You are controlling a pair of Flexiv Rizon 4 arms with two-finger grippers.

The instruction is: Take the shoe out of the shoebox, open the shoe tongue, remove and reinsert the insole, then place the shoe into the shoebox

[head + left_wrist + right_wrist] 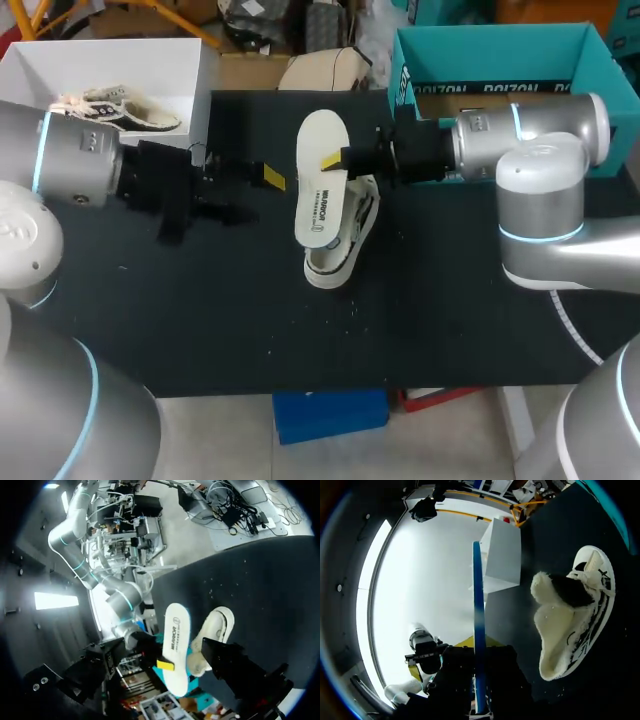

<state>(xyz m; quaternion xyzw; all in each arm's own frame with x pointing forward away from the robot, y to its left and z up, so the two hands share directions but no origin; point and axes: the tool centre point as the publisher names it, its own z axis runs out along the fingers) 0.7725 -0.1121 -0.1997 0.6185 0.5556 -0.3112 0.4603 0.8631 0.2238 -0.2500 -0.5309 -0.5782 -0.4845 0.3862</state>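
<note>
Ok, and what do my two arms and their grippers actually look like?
The left arm and right arm are thick, rounded silver-grey tubes with thin glowing light-blue rings at the joints. Each ends in a blocky black wrist section. The left gripper and right gripper are black, with bright yellow tips.

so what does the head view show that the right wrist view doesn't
Only head view: a second shoe inside the white shoebox, and the printed top face of the insole. Only right wrist view: the insole edge-on, and the fluffy lining in the shoe on the table. Both: right gripper holding the insole close to that shoe.
</note>
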